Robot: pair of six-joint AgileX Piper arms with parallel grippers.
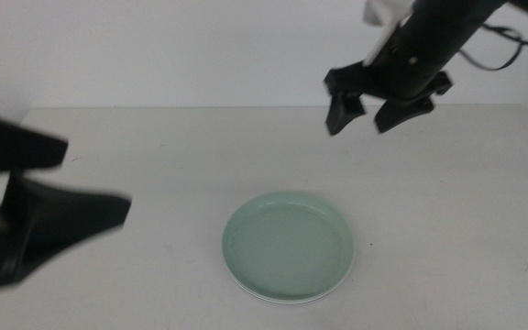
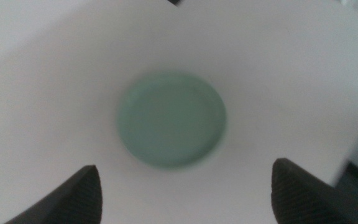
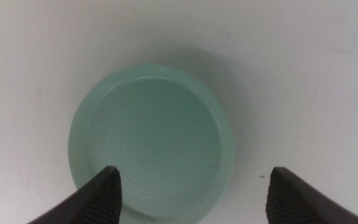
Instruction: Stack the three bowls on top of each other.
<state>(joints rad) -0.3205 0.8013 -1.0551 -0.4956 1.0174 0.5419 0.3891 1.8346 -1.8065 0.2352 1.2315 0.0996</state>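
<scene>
Stack of bowls [image 1: 288,247], mint on top, sat at 7 o'clock from right gripper [image 1: 381,107]; both grippers empty, jaws apart; left gripper [image 1: 49,215] was moving at 9 o'clock.

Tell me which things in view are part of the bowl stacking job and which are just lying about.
Part of the job:
- mint green bowl, on top of a stack; a pale rim shows beneath it
- right pincer, open, raised behind the stack
- left pincer, open, at the table's left

Just lying about:
- nothing loose; only the white table
</scene>
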